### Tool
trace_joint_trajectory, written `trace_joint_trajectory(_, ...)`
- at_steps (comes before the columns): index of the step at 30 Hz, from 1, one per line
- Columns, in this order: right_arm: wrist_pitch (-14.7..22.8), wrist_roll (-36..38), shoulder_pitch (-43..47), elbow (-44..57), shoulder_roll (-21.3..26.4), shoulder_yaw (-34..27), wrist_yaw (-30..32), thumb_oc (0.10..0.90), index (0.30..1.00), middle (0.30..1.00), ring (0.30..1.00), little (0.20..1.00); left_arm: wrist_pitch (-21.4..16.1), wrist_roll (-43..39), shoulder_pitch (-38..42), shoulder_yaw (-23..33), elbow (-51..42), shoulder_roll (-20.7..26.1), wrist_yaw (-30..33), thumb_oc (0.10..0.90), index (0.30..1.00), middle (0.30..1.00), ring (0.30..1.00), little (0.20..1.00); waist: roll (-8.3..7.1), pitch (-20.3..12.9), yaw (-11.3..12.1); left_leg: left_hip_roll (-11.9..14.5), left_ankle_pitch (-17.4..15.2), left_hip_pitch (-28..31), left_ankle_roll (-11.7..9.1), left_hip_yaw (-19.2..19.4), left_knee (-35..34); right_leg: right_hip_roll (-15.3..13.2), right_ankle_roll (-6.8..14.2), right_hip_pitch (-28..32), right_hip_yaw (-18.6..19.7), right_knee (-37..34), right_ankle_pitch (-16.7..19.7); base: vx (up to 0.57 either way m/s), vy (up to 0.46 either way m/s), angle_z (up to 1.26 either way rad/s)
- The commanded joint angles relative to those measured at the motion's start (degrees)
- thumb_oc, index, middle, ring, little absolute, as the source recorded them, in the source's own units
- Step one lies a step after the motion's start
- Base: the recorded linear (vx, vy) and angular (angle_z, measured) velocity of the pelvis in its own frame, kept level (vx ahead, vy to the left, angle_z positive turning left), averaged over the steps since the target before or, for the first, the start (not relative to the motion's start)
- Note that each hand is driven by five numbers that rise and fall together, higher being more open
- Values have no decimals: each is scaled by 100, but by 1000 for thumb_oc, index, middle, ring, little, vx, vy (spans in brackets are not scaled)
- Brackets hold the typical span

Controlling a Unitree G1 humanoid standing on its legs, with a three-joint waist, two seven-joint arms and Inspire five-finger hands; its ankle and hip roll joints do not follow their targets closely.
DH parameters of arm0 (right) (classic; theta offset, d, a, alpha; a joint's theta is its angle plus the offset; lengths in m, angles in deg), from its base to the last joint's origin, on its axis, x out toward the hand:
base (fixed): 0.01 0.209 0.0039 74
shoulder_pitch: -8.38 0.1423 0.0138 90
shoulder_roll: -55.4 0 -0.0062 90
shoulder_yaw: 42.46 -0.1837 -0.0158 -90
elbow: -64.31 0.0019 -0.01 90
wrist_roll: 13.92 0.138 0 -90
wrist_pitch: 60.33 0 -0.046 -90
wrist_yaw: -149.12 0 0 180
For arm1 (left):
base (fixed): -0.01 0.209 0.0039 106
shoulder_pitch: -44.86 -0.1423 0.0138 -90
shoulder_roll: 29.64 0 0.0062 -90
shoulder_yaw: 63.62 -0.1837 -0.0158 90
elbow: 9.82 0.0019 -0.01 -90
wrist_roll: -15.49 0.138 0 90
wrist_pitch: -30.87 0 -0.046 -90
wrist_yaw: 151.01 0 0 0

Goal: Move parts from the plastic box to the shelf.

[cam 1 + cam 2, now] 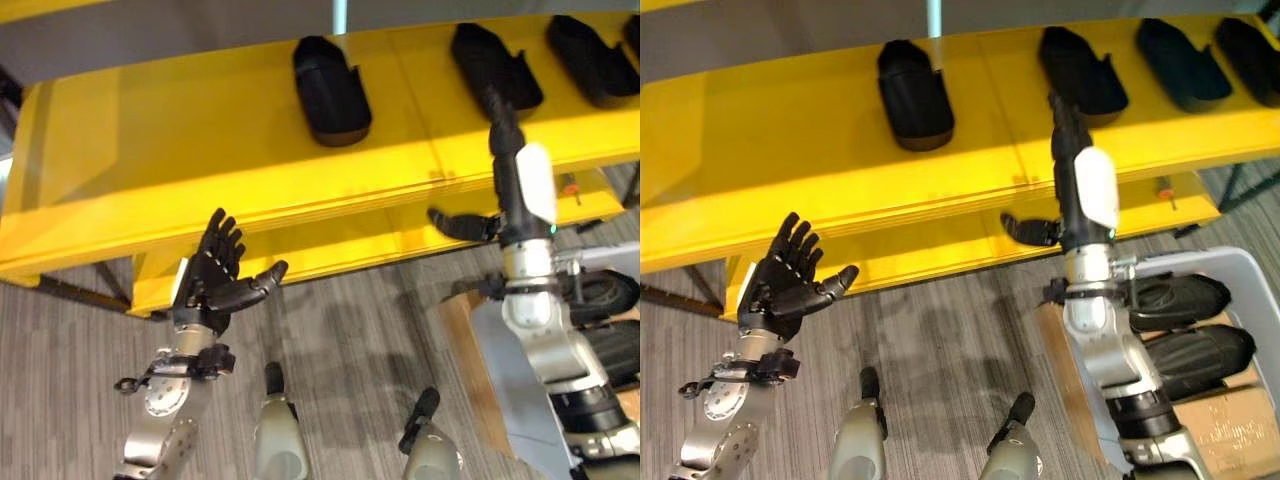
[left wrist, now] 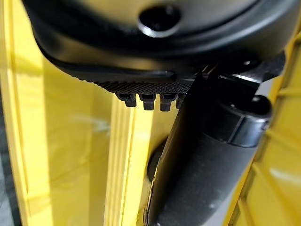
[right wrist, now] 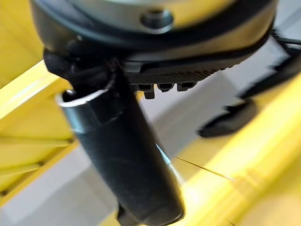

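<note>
**Parts transfer under way, both hands empty**

Near right, a pale grey plastic box [image 1: 1250, 275] holds at least two black moulded parts [image 1: 1185, 300]. Near left, the left hand [image 1: 212, 275] hovers with fingers spread. Farther off, the right hand [image 1: 1075, 175] reaches toward the yellow shelf [image 1: 180, 140], fingers straight. On the shelf, four black parts [image 1: 328, 90] lie placed. Judged partly done. No legible writing.

Left hand [image 2: 155, 56]: dark bulk close to camera, fingers [image 2: 143, 100] showing as short straight tips in a row, thumb [image 2: 202, 174] a thick dark cylinder beside them. Beyond, yellow shelf [image 2: 61, 141] surfaces and ridged edge. Nothing held.
</note>
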Motion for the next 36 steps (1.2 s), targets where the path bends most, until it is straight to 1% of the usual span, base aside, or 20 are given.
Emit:
trace_joint_trajectory(1, 784, 25, 779, 680, 156, -134, 23, 900, 1000, 1000, 1000, 1000, -484, 283, 97, 217, -491, 212, -112, 900, 1000, 1000, 1000, 1000, -128, -595, 96, 216, 262, 319, 37, 19, -257, 387, -124, 345, 13, 557, -1017, 3, -94, -48)
trace_joint_trajectory(5, 942, 122, 588, 873, 203, -106, -66, 900, 1000, 1000, 1000, 1000, -560, 432, -33, 386, -485, 102, -94, 900, 1000, 1000, 1000, 1000, -59, -747, -84, 480, 608, 614, -36, 176, -470, 746, -259, 130, 473, 687, -1166, -10, -91, -60)
trace_joint_trajectory(8, 1083, 301, 520, 1081, 352, -110, -120, 900, 1000, 1000, 1000, 1000, -619, 512, -70, 427, -444, -112, -48, 900, 1000, 1000, 1000, 1000, -50, -739, -199, 535, 650, 622, -33, -108, -150, 1050, -428, -11, 945, 740, -1310, -22, -155, -69)
trace_joint_trajectory(9, 1093, 313, 581, 1037, 382, -27, -123, 900, 1000, 1000, 1000, 1000, -615, 534, -29, 353, -392, -183, -3, 900, 1000, 1000, 1000, 1000, -56, -630, -48, 82, 571, 427, 96, -855, 81, 1126, -505, 70, 1191, 499, -1286, -43, -41, -76)
trace_joint_trajectory(10, 1096, 314, 588, 1033, 385, -33, -121, 900, 1000, 1000, 1000, 1000, -617, 536, -16, 348, -388, -184, 0, 900, 1000, 1000, 1000, 1000, -54, -636, -71, 69, 590, 372, 112, -889, 101, 1118, -504, 67, 1162, 459, -1241, -8, -95, -79)
trace_joint_trajectory(11, 1116, 312, 569, 1007, 374, -29, -96, 900, 1000, 1000, 1000, 1000, -600, 511, 46, 317, -335, -257, 5, 900, 1000, 1000, 1000, 1000, -148, -588, 41, -422, 370, 138, 165, -1356, 95, 1180, -560, 202, 1242, 170, -1182, 89, -118, -64)
trace_joint_trajectory(12, 1161, 406, 473, 1001, 301, -85, -85, 900, 1000, 1000, 1000, 1000, -578, 541, 66, 219, -350, -277, -11, 900, 1000, 1000, 1000, 1000, -221, -590, 70, -844, 121, -161, 221, -1613, -50, 1203, -557, 309, 1226, -64, -1072, 112, -117, -19)
trace_joint_trajectory(13, 1164, 409, 456, 1007, 297, -97, -87, 900, 1000, 1000, 1000, 1000, -578, 543, 64, 209, -349, -270, -9, 900, 1000, 1000, 1000, 1000, -234, -606, 60, -868, 98, -182, 233, -1626, -23, 1183, -543, 322, 1209, -89, -1073, 177, -5, -52)
trace_joint_trajectory(14, 1164, 371, 469, 905, 292, -13, -111, 900, 1000, 1000, 1000, 1000, -576, 651, 80, 144, -349, -255, -36, 900, 1000, 1000, 1000, 1000, -191, -607, 201, -1320, 221, -502, 228, -2000, -207, 1296, -499, 434, 1360, -255, -989, 163, 122, -64)
trace_joint_trajectory(15, 1201, 407, 482, 916, 221, 32, -177, 900, 1000, 1000, 1000, 1000, -593, 644, 49, 157, -358, -271, -35, 900, 1000, 1000, 1000, 1000, -173, -682, 180, -1340, 34, -309, 313, -2140, -355, 1358, -437, 442, 1540, -288, -960, 157, 116, -63)
trace_joint_trajectory(17, 1239, 492, 408, 901, 156, 26, -244, 900, 1000, 1000, 1000, 1000, -623, 688, 80, 116, -340, -287, -10, 900, 1000, 1000, 1000, 1000, -170, -730, 203, -1400, -6, -202, 351, -2130, -411, 1319, -379, 462, 1610, -307, -924, 130, 192, -39)
trace_joint_trajectory(20, 1238, 593, 187, 1006, 46, -4, -472, 900, 1000, 1000, 1000, 1000, -661, 741, 131, 73, -272, -142, -107, 900, 1000, 1000, 1000, 1000, -166, -886, -9, -1483, -198, 24, 582, -1697, -467, 1132, -272, 474, 1755, -259, -886, 160, 248, -73)
trace_joint_trajectory(24, 1184, 519, 333, 953, -3, 128, -532, 900, 1000, 1000, 1000, 1000, -650, 782, 220, 75, -237, -81, -41, 900, 1000, 1000, 1000, 1000, -208, -899, -34, -1548, -357, 165, 750, -1380, -462, 1040, -179, 370, 1988, -218, -805, 81, 170, -64)
trace_joint_trajectory(25, 1165, 489, 454, 904, -62, 223, -545, 900, 1000, 1000, 1000, 1000, -660, 764, 235, 41, -256, -90, -9, 900, 1000, 1000, 1000, 1000, -229, -908, -92, -1591, -528, 253, 835, -1124, -376, 937, -77, 285, 2086, -237, -674, 57, 125, -84)
trace_joint_trajectory(29, 1133, 458, 604, 863, -111, 295, -519, 900, 1000, 1000, 1000, 1000, -669, 743, 293, -13, -286, -74, 17, 900, 1000, 1000, 1000, 1000, -238, -870, -128, -1618, -666, 291, 904, -920, -275, 866, 5, 150, 2196, -187, -580, 32, 106, -76)
trace_joint_trajectory(32, 1086, 328, 688, 823, -229, 371, -493, 900, 1000, 1000, 1000, 1000, -635, 785, 351, -71, -277, -51, 50, 900, 1000, 1000, 1000, 1000, -162, -752, -111, -1663, -821, 452, 1027, -628, -319, 642, 130, -169, 1868, 346, -451, 8, 130, -65)
trace_joint_trajectory(33, 1065, 285, 769, 775, -301, 456, -484, 900, 1000, 1000, 1000, 1000, -626, 803, 340, -52, -305, -43, 56, 900, 1000, 1000, 1000, 1000, -147, -711, -8, -1683, -894, 569, 1039, -478, -360, 291, 157, -227, 1339, 469, -265, 59, 50, -116)
trace_joint_trajectory(34, 1025, 265, 967, 633, -389, 684, -528, 900, 1000, 1000, 1000, 1000, -590, 774, 165, 28, -387, -29, -19, 900, 1000, 1000, 1000, 1000, -125, -704, 127, -1648, -989, 759, 969, -155, -450, -327, 205, -247, 344, 251, 282, 90, -68, -131)
trace_joint_trajectory(35, 992, 240, 1256, 522, -471, 882, -543, 900, 1000, 1000, 1000, 1000, -602, 705, 77, 85, -430, 4, -84, 900, 1000, 1000, 1000, 1000, -47, -617, 190, -1404, -1021, 866, 854, 104, -414, -599, 291, -359, -149, -14, 599, 164, -162, -128)
trace_joint_trajectory(36, 971, 218, 1303, 518, -485, 909, -548, 900, 1000, 1000, 1000, 1000, -604, 696, 48, 134, -438, 29, -92, 900, 1000, 1000, 1000, 1000, -26, -630, 241, -1308, -1110, 941, 787, 119, -418, -659, 397, -338, -319, -172, 667, 157, -202, -136)
